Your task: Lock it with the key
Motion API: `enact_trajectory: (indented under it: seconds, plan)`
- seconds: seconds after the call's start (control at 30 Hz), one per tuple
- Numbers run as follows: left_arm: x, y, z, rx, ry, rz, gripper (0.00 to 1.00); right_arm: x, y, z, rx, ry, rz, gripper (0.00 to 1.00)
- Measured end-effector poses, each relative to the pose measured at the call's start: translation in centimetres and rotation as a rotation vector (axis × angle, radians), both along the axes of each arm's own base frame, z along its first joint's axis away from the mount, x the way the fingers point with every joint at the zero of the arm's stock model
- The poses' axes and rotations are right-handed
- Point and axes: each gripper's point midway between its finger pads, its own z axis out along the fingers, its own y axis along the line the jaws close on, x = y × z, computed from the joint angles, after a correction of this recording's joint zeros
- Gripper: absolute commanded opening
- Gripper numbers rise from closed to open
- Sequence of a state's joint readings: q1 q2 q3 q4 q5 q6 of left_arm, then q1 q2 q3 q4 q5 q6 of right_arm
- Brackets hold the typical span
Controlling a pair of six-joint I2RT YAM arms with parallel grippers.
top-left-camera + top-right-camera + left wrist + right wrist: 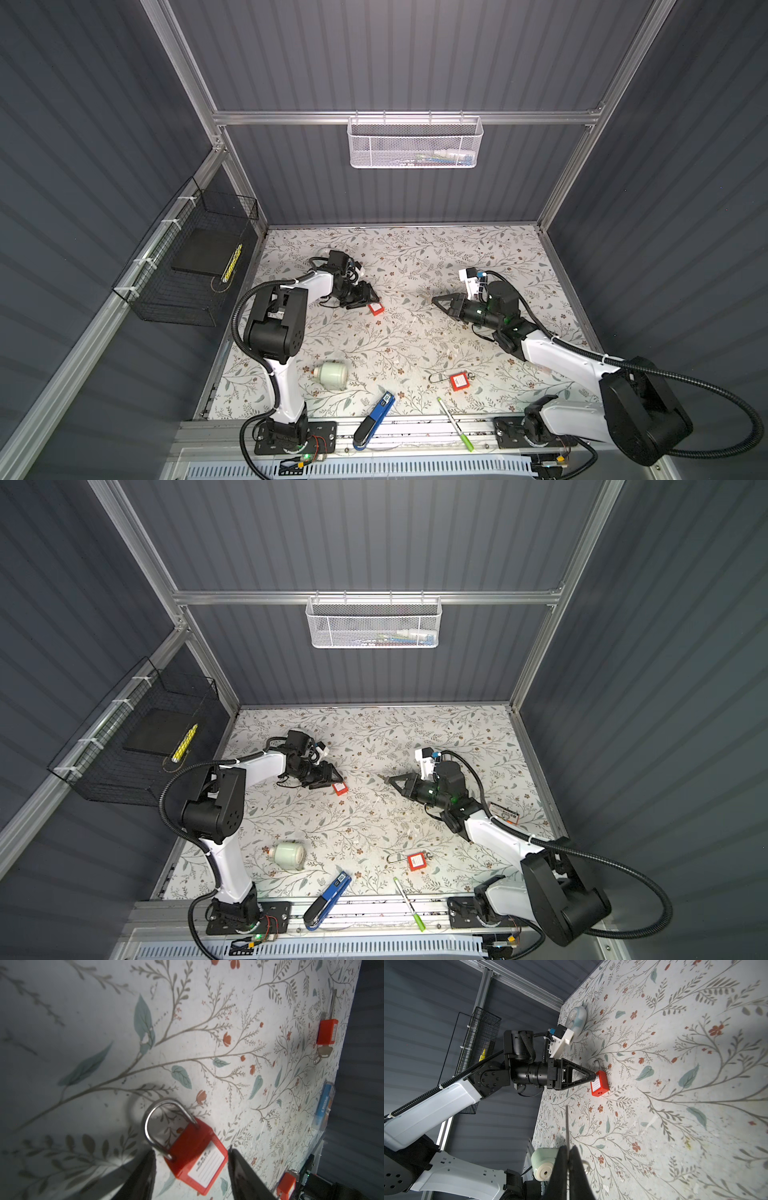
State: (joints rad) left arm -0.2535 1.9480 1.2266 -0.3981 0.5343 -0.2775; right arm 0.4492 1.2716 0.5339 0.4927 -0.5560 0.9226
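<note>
Both top views: red padlock (375,308) lies flat on the floral mat (415,257), centre-left, with the left gripper (371,300) right at its body. The right gripper (390,780) sits centre-right, well apart, aimed at it, a thin metal key (381,776) poking from its closed tips. Left wrist, lower centre: fingers (143,1172) stand apart either side of the smooth plastic body with gaps showing, so nothing is gripped. Steel shackle (166,1102) meets the body at both legs; can't tell if latched. Right wrist, centre: the padlock's holed end face looks this way, probably laid so for insertion. Key blade seen edge-on, pinched at its head, blade free.
</note>
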Motion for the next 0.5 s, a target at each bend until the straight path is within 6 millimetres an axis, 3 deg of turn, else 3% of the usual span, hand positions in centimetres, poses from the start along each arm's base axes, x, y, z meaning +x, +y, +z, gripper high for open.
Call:
enact_trajectory:
  seconds: [0.3,0.5]
  plan:
    - [1.6,-0.3,0.1,0.001,-0.012,0.015,0.60,0.3,0.2,-0.2,-0.005,0.006,0.001,0.00]
    - [1.5,-1.1,0.2,-0.056,0.003,0.001,0.60,0.4,0.3,-0.3,0.000,0.007,0.000,0.00]
